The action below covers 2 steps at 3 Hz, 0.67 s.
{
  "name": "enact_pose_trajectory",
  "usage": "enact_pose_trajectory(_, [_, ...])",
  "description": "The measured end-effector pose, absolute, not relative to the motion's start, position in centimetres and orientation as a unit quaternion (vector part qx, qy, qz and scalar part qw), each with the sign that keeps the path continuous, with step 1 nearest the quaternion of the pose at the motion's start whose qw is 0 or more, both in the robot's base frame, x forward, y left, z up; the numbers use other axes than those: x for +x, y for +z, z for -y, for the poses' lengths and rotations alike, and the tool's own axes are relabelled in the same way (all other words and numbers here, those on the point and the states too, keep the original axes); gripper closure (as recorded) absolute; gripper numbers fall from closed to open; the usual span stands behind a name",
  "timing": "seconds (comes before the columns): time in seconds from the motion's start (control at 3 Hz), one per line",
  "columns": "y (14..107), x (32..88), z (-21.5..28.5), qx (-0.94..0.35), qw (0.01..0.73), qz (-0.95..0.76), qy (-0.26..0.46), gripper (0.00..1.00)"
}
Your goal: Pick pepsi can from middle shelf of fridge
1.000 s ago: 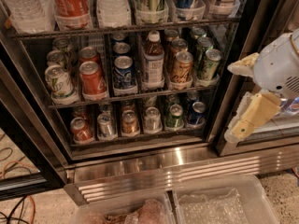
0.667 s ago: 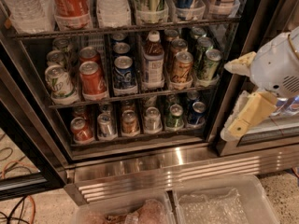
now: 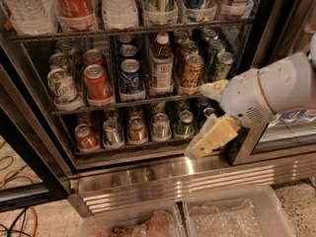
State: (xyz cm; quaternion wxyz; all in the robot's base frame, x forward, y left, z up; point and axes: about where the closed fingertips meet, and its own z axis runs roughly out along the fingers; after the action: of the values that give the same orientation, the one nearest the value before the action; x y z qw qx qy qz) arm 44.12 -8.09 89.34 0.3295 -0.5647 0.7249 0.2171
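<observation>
Looks barely begun: pepsi can (image 3: 131,77) untouched, upright at the front of the middle shelf (image 3: 163,98) of the fridge (image 3: 163,174) between a Coca-Cola can (image 3: 97,83) and a bottle (image 3: 162,65), gripper (image 3: 199,120) off to its right with jaws apart and empty, reach, grasp and withdrawal left.

You can see the whole gripper (image 3: 199,120). It hangs by the right end of the racks, in front of the fridge (image 3: 148,174), and its arm (image 3: 276,90) runs off the R edge. Its spread fingers (image 3: 216,137) hide some cans at the right end of the lowest rack (image 3: 128,147). On the middle shelf (image 3: 123,104), the pepsi can (image 3: 131,78) covers most of the cans behind it, so you see only their tops. The top-rack bottles (image 3: 118,4) are cut off by the top edge. The plastic bins (image 3: 232,191) are cut off at the btm. Labels at the back are too dark to read.
</observation>
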Motion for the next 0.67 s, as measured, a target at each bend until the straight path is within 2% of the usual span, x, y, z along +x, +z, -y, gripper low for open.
enact_pose_trajectory(0.33, [87.97,44.56,3.66,-0.523,0.384,-0.717,0.256,0.00])
enact_pose_trajectory(0.67, [87.97,44.56,3.66,-0.523,0.384,-0.717,0.256,0.00])
